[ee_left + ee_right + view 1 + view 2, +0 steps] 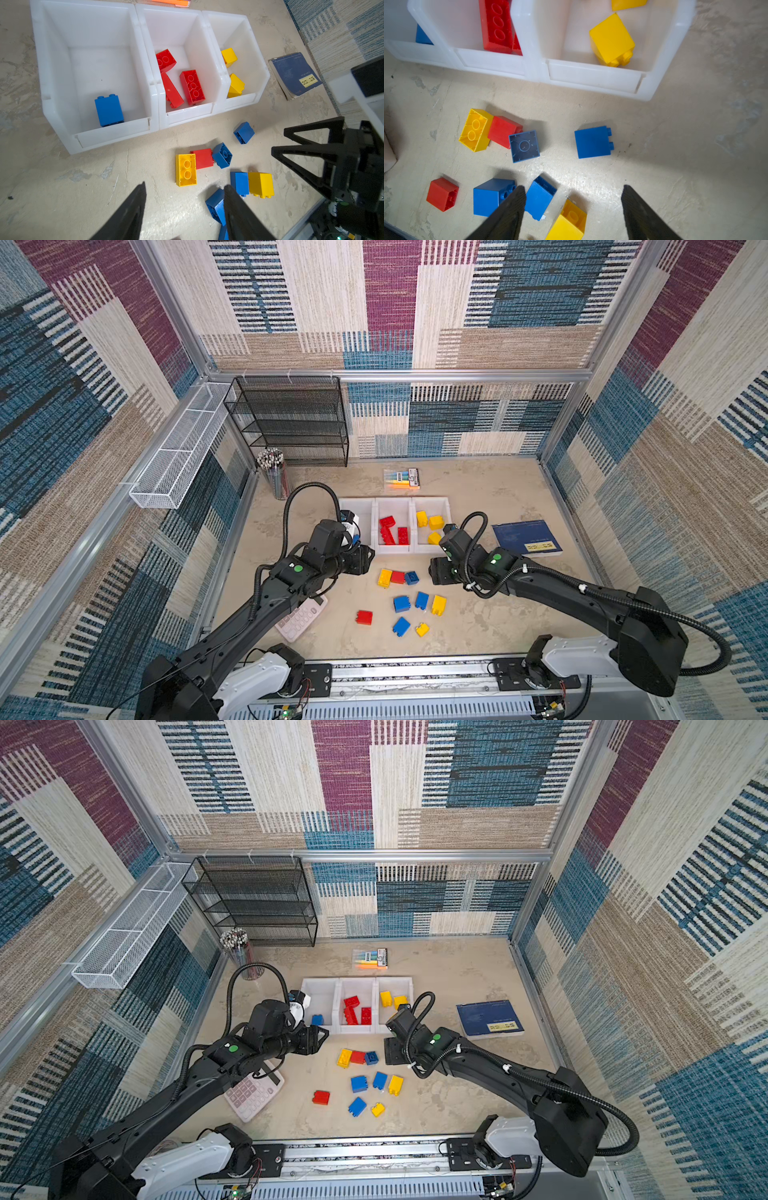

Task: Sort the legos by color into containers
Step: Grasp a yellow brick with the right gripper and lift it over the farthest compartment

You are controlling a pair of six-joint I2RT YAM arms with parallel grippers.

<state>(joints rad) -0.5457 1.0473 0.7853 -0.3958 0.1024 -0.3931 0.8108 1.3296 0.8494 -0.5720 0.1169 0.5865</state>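
Three white containers (393,502) stand joined in a row. The left one (89,27) holds one blue lego (109,110), the middle one red legos (390,530), the right one yellow legos (432,524). Several loose legos lie in front, among them a yellow (385,578), a red (397,577) and a blue (411,577) touching in a row. My left gripper (370,558) (185,187) hovers open and empty before the left container. My right gripper (434,572) (573,188) is open above the table, with a yellow lego (569,222) lying below between its fingers, not gripped.
A pink calculator (301,616) lies under the left arm. A blue booklet (525,538) is right of the containers and a highlighter pack (402,479) behind them. A pen cup (276,477), a black mesh rack (291,423) and a white wire tray (174,456) stand back left.
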